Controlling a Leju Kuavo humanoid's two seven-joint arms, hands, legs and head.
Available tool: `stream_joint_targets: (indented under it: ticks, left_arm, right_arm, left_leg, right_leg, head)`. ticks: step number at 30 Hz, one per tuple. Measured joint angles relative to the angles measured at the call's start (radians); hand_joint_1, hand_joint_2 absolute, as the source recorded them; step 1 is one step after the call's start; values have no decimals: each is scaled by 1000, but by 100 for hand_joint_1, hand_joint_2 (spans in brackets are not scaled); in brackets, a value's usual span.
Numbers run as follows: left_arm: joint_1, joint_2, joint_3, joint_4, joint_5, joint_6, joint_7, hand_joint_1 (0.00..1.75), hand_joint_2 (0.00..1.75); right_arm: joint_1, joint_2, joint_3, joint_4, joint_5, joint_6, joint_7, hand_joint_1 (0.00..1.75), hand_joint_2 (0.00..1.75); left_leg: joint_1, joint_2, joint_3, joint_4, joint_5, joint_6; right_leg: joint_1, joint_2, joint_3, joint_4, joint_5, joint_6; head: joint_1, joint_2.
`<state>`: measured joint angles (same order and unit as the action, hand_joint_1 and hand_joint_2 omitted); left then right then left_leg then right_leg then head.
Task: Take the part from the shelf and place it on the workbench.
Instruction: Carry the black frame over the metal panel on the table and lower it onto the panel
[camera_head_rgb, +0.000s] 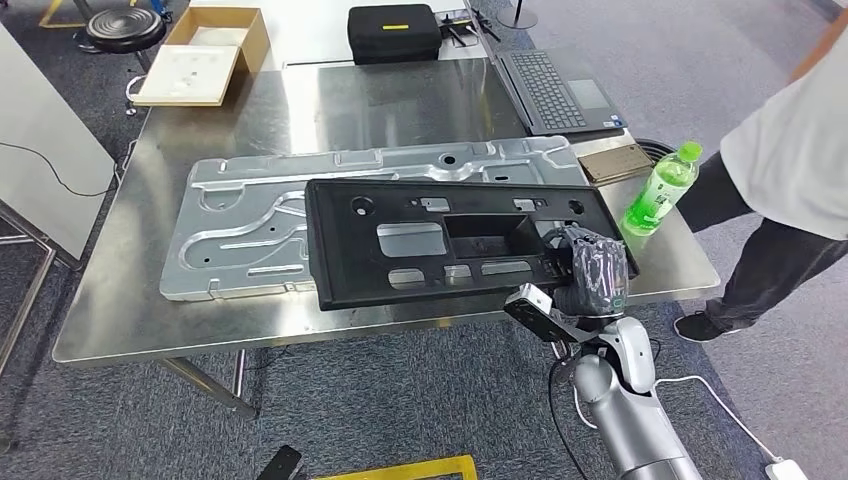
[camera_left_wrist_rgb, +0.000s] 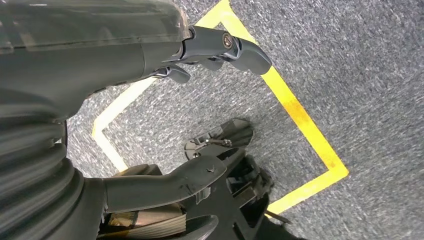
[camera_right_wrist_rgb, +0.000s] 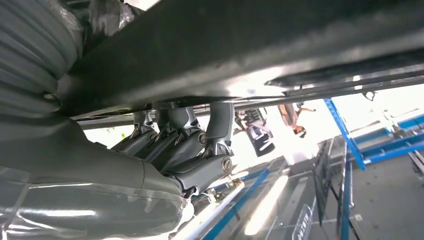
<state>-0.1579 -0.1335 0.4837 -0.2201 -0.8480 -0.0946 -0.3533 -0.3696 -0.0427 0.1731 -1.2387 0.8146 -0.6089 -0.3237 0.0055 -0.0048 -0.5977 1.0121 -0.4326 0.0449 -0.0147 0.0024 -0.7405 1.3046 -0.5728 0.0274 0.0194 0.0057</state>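
Black part (camera_head_rgb: 440, 240) is held up in the air, tilted, long axis left-right.

Head view high above workbench (camera_head_rgb: 130, 300); wrist views close.

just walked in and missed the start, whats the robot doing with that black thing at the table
The robot's right hand grips the near right corner of a flat black plastic panel, which is held up in the air in front of a silver stamped metal sheet on the steel workbench. Its left hand hangs over grey carpet, holding nothing. A person in a white top stands beside a green drink bottle.
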Motion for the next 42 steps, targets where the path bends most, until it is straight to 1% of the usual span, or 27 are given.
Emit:
stream_joint_targets:
  ticks: [1, 3, 4, 5, 6, 9, 11, 13, 14, 15, 16, 17, 18, 20, 22, 25, 27, 29, 30, 31, 32, 34, 36, 37, 39, 41, 42]
  left_arm:
    - [0, 0, 0, 0, 0, 0, 0, 0, 175]
    - [0, 0, 0, 0, 0, 0, 0, 0, 175]
    - [-1, 0, 0, 0, -1, 0, -1, 0, 175]
    - [-3, 0, 0, 0, -1, 0, -1, 0, 175]
    - [-3, 0, 0, 0, -1, 0, -1, 0, 175]
    - [-4, 0, 0, 0, -2, 0, -2, 0, 175]
    - [-4, 0, 0, 0, -2, -1, -3, 0, 175]
    - [-4, 0, 0, 0, -3, -3, -3, 0, 175]
    - [-3, 0, 0, 0, -3, -3, -3, 0, 175]
    - [-3, 0, 0, 0, -3, -3, -3, 0, 175]
    - [-2, 0, 0, 0, -3, -3, -3, 0, 175]
    - [-2, 0, 0, 0, -3, -3, -3, 0, 175]
    - [-3, 0, 0, 0, -3, -3, -3, 0, 175]
    - [-5, 0, 0, 0, -2, -3, -3, 0, 175]
    - [-6, 0, 0, 0, -2, -4, -3, 0, 175]
    - [-5, -1, 0, 0, -3, -8, -4, 0, 175]
    - [-8, -3, 0, 0, -5, -12, -5, 0, 175]
    - [-9, -5, 0, 0, -7, -16, -7, 0, 175]
    - [-9, -5, 0, 0, -9, -17, -8, 0, 175]
    - [-8, -5, 0, 0, -10, -18, -10, 0, 175]
    - [-8, -6, 0, 0, -11, -19, -11, 0, 175]
    - [-10, -8, 0, 0, -13, -20, -14, 0, 175]
    - [-13, -9, 0, 0, -13, -21, -15, 0, 175]
    - [-14, -9, 0, 0, -13, -21, -15, 0, 175]
    - [-12, -10, 0, 0, -13, -21, -15, 0, 175]
    - [-11, -10, 0, 0, -13, -21, -15, 0, 175]
    - [-11, -10, 0, 0, -13, -21, -15, 0, 175]
  right_arm:
    - [4, -1, -1, 0, 0, 0, 0, 175, 175]
    - [7, -2, -1, -2, 0, 0, 0, 175, 175]
    - [7, -3, -1, -3, -1, 0, 0, 175, 175]
    - [7, -3, -1, -4, -1, 0, 0, 175, 175]
    - [7, -4, -2, -5, -2, 0, 0, 175, 175]
    - [8, -4, -5, -6, -6, 1, -2, 175, 175]
    - [7, -5, -8, -7, -10, 1, -6, 175, 175]
    - [7, -5, -9, -8, -12, 2, -8, 175, 175]
    - [8, -5, -9, -8, -12, 2, -8, 175, 175]
    - [9, -5, -9, -8, -12, 2, -9, 175, 175]
    - [10, -5, -9, -8, -12, 2, -9, 175, 175]
    - [10, -5, -9, -8, -12, 2, -9, 175, 175]
    - [10, -5, -9, -8, -12, 2, -9, 175, 175]
    - [10, -5, -10, -8, -11, 2, -9, 175, 175]
    - [11, -5, -11, -8, -6, 1, -10, 175, 175]
    - [10, -9, -14, -9, 22, -2, -9, 175, 175]
    - [3, -16, -18, -12, 49, -3, -3, 175, 175]
    - [-3, -22, -20, -14, 72, -2, 8, 175, 175]
    - [-4, -26, -20, -15, 82, -1, 14, 175, 175]
    - [-5, -28, -20, -16, 91, 0, 20, 175, 175]
    - [-6, -31, -20, -18, 98, 1, 25, 175, 175]
    - [-9, -36, -20, -21, 108, 3, 30, 175, 175]
    - [-12, -39, -20, -24, 110, 6, 32, 175, 175]
    - [-12, -40, -20, -25, 110, 7, 32, 175, 175]
    - [-13, -41, -19, -26, 112, 9, 33, 175, 175]
    - [-15, -41, -19, -28, 115, 9, 33, 175, 175]
    - [-16, -42, -19, -29, 116, 9, 34, 175, 175]
  left_leg:
    - [1, 0, 0, 2, -2, -2]
    - [4, -1, 0, 9, -7, -10]
    - [4, -1, -1, 14, -11, -16]
    - [3, -2, -2, 17, -13, -22]
    - [2, -2, -3, 18, -15, -27]
    - [7, -2, -6, 25, -22, -43]
    - [10, -1, -32, 88, -64, -50]
    - [11, -1, -91, 217, -128, -51]
    - [10, -1, -119, 275, -148, -50]
    - [10, -1, -134, 306, -152, -48]
    - [9, -1, -131, 297, -136, -44]
    - [7, -1, -110, 253, -105, -39]
    - [3, -1, -77, 184, -69, -32]
    - [-5, -1, -18, 66, -28, -20]
    - [-11, -1, -2, 30, -25, -16]
    - [-6, -1, 5, 8, -12, -5]
    - [-2, -2, 12, -7, -3, 2]
    - [-2, -5, 12, -9, -2, 4]
    - [-2, -9, 11, -8, -2, 4]
    - [-1, -14, 11, -7, -2, 3]
    - [1, -21, 11, -5, -3, 1]
    - [4, -35, 10, 4, -8, -7]
    - [5, -50, 3, 14, -11, -20]
    - [5, -57, 0, 15, -11, -26]
    - [8, -66, -5, 14, -9, -38]
    - [10, -45, -20, 46, -31, -45]
    - [10, -28, -41, 91, -57, -47]
  right_leg:
    - [-5, 0, 8, -20, 23, 4]
    - [-13, -1, 67, -144, 87, 11]
    - [-13, 0, 96, -203, 108, 10]
    - [-12, 1, 114, -242, 118, 6]
    - [-9, 2, 120, -255, 116, 0]
    - [-3, 3, 120, -259, 119, -25]
    - [-2, 3, 124, -263, 122, -41]
    - [3, 2, 124, -263, 120, -49]
    - [6, 2, 124, -263, 120, -51]
    - [10, 2, 125, -262, 119, -52]
    - [13, 3, 125, -261, 118, -53]
    - [15, 3, 127, -260, 117, -54]
    - [17, 3, 128, -259, 115, -54]
    - [20, 4, 129, -257, 113, -52]
    - [20, 3, 127, -258, 115, -44]
    - [17, 3, 124, -251, 108, -29]
    - [15, 3, 93, -182, 64, -19]
    - [9, 3, 35, -60, 6, -10]
    - [5, 3, 14, -17, -5, -6]
    - [0, 3, 8, -5, 1, -1]
    - [-5, 3, 21, -32, 25, 3]
    - [-16, 20, 86, -155, 86, 10]
    - [-19, 42, 132, -245, 110, 8]
    - [-16, 47, 137, -256, 106, 4]
    - [-12, 32, 137, -260, 108, -11]
    - [-12, 18, 140, -265, 111, -27]
    - [-12, 11, 141, -268, 112, -34]
  head:
    - [0, 0]
    - [0, 0]
    - [0, 0]
    - [0, 0]
    - [0, 0]
    - [0, 0]
    - [-1, 0]
    - [-1, 0]
    - [-1, 0]
    - [-1, 0]
    - [-1, 0]
    - [-1, 0]
    - [-1, 0]
    - [-1, 0]
    - [-1, 0]
    - [0, 0]
    - [0, 0]
    - [0, 0]
    - [0, 0]
    - [0, 0]
    - [0, 0]
    - [0, 0]
    - [0, 0]
    - [0, 0]
    - [0, 0]
    - [-1, 0]
    - [-1, 0]
